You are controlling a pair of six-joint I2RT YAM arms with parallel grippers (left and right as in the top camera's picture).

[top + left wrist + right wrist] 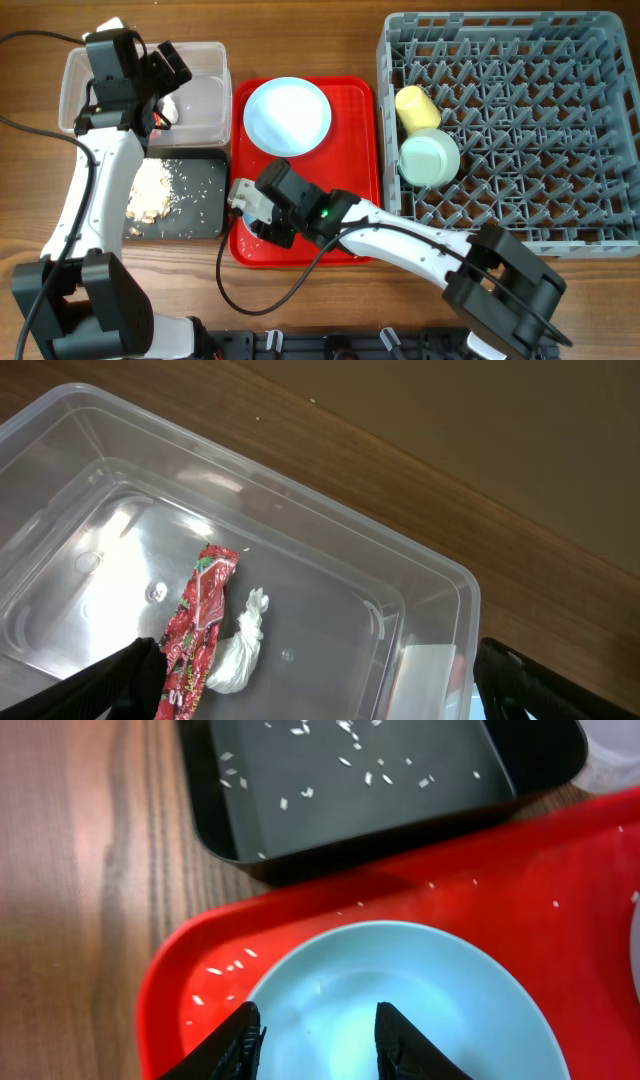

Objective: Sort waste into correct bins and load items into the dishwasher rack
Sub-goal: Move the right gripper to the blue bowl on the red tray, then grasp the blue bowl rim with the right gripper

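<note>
Right wrist: right gripper (318,1042), spread, over pale blue round dish (400,980) on red plastic tray (190,970) beside shallow black tray (330,815); left gripper (320,665) spread above clear plastic tub (440,575).

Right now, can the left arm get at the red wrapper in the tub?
Probably yes. The left tool hangs open above the clear tub, which has no lid; the red wrapper lies uncovered on its floor beside a white scrap.

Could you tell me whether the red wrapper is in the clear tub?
In: the left wrist view shows the red wrapper lying on the clear tub floor beside the white scrap.
</note>
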